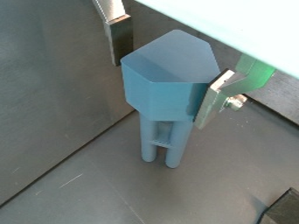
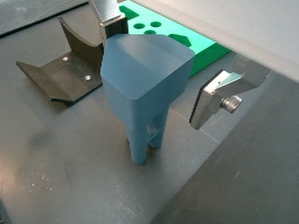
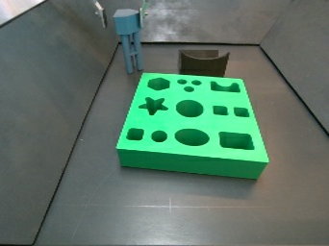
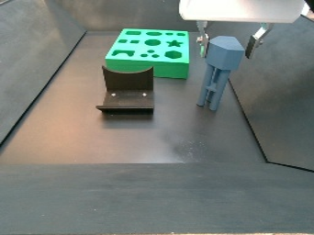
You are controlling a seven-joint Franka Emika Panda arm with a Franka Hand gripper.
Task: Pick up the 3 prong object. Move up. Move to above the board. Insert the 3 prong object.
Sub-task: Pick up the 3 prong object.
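Dark grey counter (image 4: pixel 147 138) carries the bright green slab board (image 3: pixel 193 120). Small steel-blue plastic 3 prong object (image 4: pixel 216 69) stands with its head between the open gripper (image 4: pixel 229 46) jaws, prongs apparently touching the counter beside the board. Lift, transfer and insertion are judged outstanding.

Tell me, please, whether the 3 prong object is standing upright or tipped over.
Upright. In a side view the 3 prong object stands head up, prongs down to the floor, with the gripper around its head.
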